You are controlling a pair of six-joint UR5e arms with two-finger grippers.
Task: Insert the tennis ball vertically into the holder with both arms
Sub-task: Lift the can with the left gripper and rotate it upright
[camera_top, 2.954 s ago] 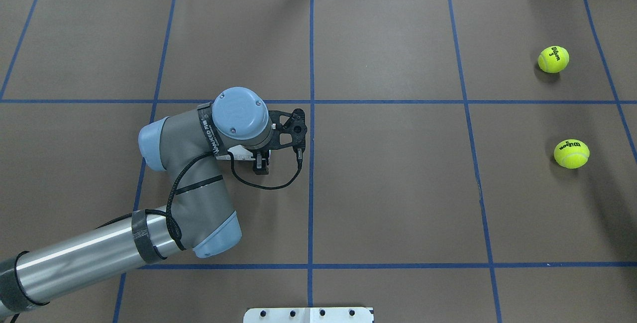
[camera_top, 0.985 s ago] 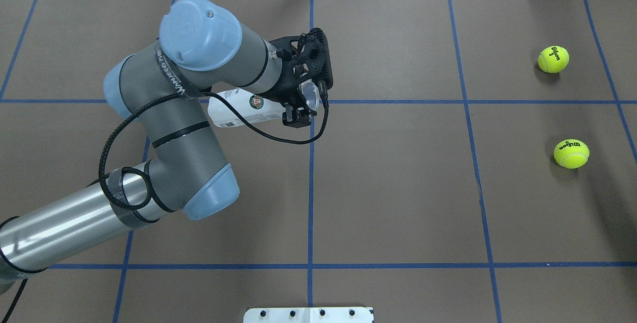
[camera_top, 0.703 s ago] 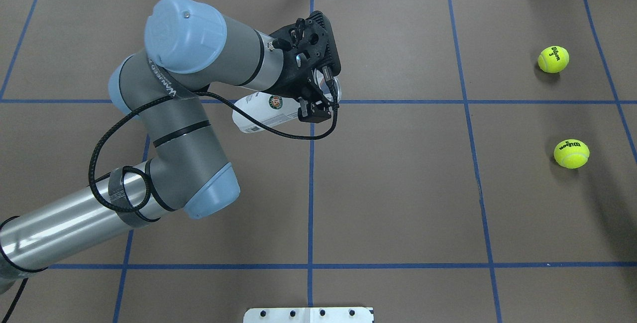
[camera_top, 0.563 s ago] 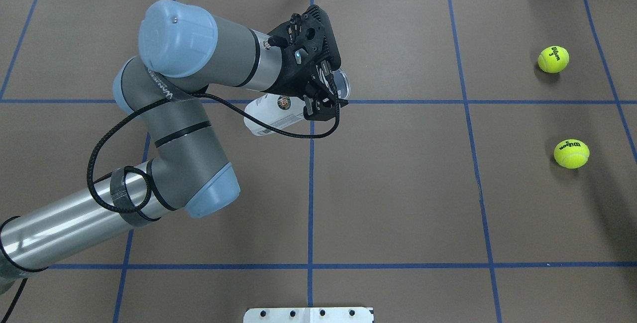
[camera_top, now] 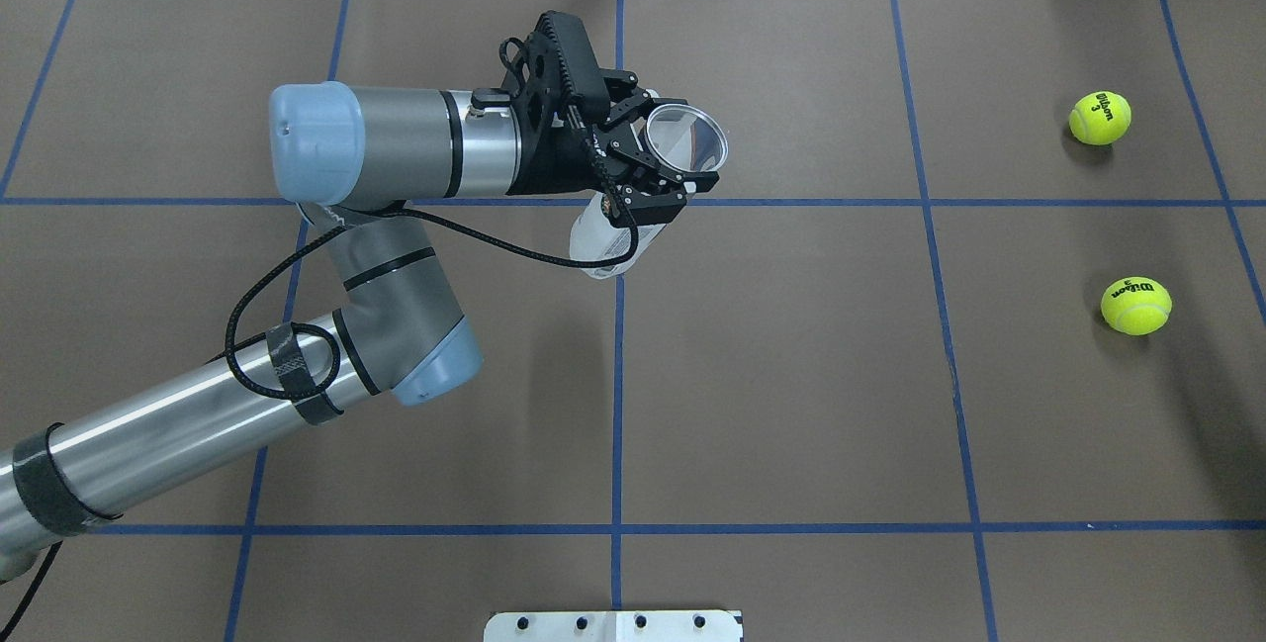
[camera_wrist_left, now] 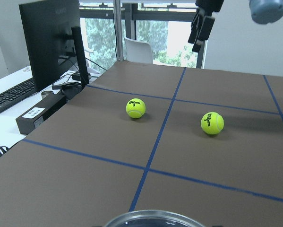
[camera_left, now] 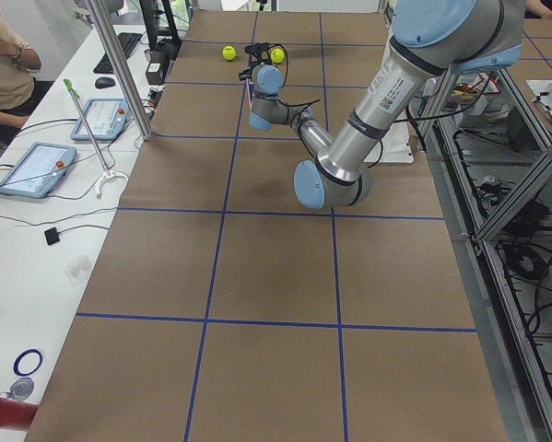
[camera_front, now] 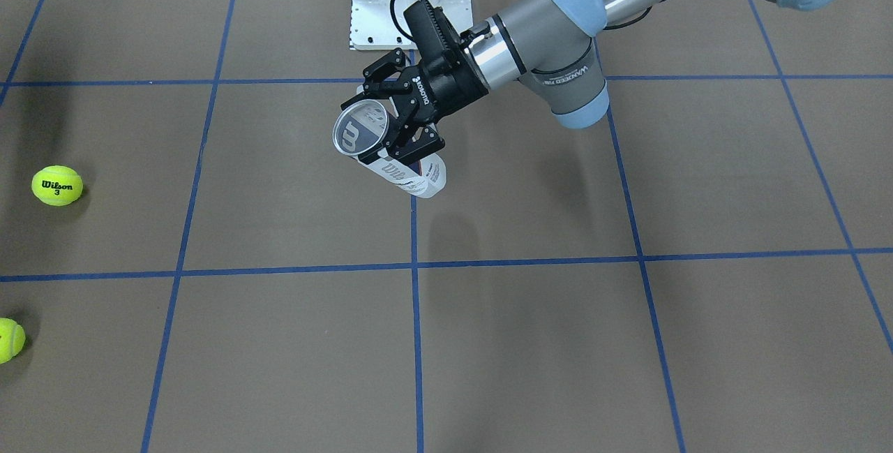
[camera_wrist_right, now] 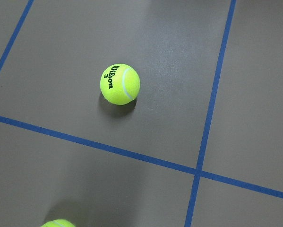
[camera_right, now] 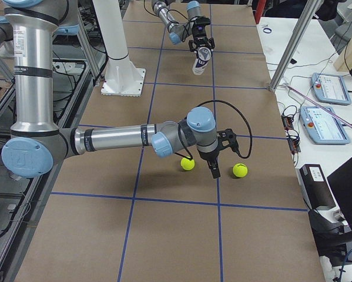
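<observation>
front cam, left gripper (camera_front: 382, 133): clamped round the holder (camera_front: 413, 177) just under its metal rim, one finger on each side

front cam, holder: up in the air over the mat (camera_front: 530, 341) and tilted, with the open mouth higher. Its shadow lands apart from it on the mat.

front cam, balls: near ball (camera_front: 57, 186) and far ball (camera_front: 7, 340) sit way over at the view's left edge, well apart from the holder

overhead, left gripper (camera_top: 655, 155): fingers closed on the holder (camera_top: 603, 244) near the mouth. The arm comes in from the left.

overhead, balls: far ball (camera_top: 1100, 118) and near ball (camera_top: 1135, 306) are on the mat's right side with a blue line between them

left-end cam: the left arm (camera_left: 349, 138) reaches away down the table, and the holder is too small and hidden to make out. Far ball (camera_left: 229, 53) and near ball (camera_left: 277, 55) lie beyond it. A person (camera_left: 1, 55) sits by the bench.

right-end cam, right gripper (camera_right: 213, 169): hanging high above near ball (camera_right: 188, 164) and far ball (camera_right: 240, 170), no contact that I can see. Can't tell how wide it's set.

right-end cam, holder (camera_right: 198, 63): far off, hanging steeply from the left gripper (camera_right: 200, 44)

left wrist cam: just the holder rim (camera_wrist_left: 150, 218) shows at the bottom edge, with far ball (camera_wrist_left: 135, 108) and near ball (camera_wrist_left: 212, 123) ahead on the mat. The right gripper (camera_wrist_left: 201, 28) is up above them and its gap isn't readable here either. There's a monitor (camera_wrist_left: 51, 42) on the left.

right wrist cam: one ball (camera_wrist_right: 120, 84) sits on the mat left of a blue crossing, and a sliver of a second is at the bottom edge. Honestly can't tell which is which.
</observation>
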